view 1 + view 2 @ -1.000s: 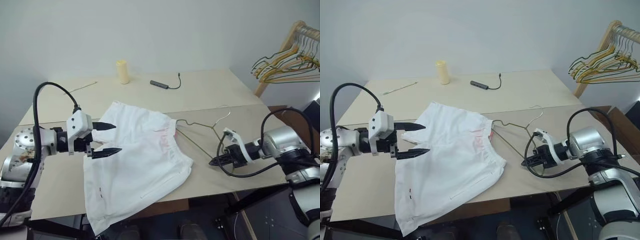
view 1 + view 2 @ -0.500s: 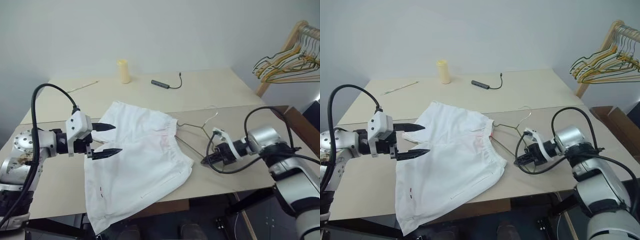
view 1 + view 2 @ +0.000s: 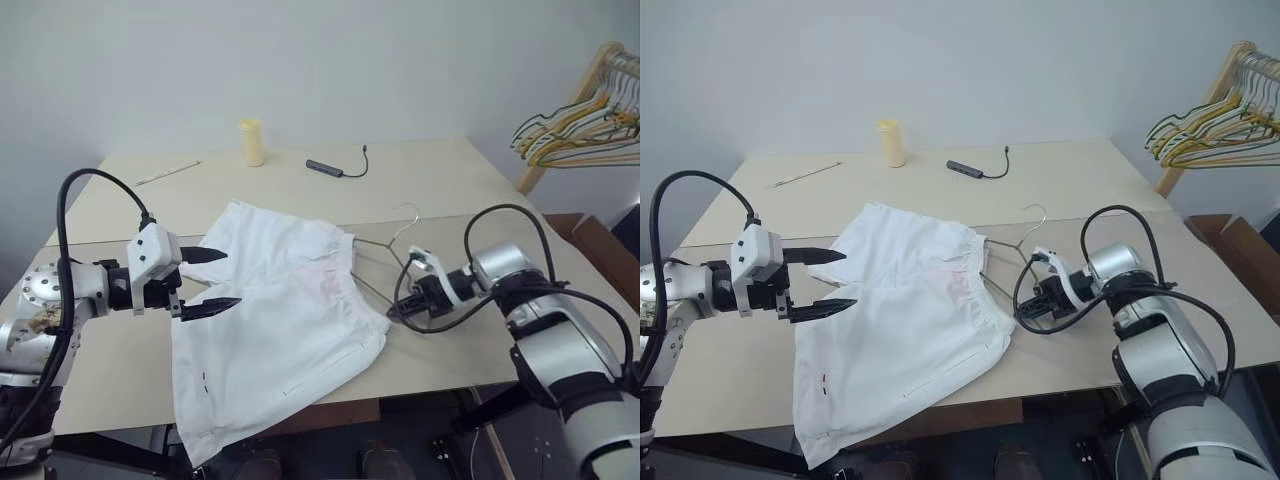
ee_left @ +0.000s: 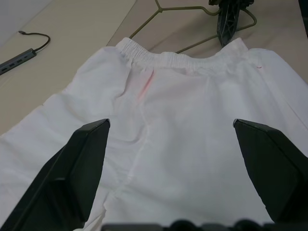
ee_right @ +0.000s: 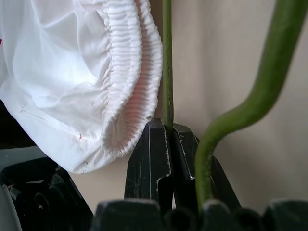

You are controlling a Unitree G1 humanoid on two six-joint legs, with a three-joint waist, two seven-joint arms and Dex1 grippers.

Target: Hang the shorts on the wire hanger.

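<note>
Shorts (image 3: 275,320) lie flat on the table (image 3: 440,190), one leg hanging over the front edge, the waistband toward the hanger (image 3: 385,250). The hanger's far end lies inside the waistband – its gripped end is still outside. The right gripper (image 3: 1023,312) is closed tight on the hanger's wire. The left gripper (image 3: 215,279) hovers over the shorts with fingers wide apart, holding nothing.
</note>
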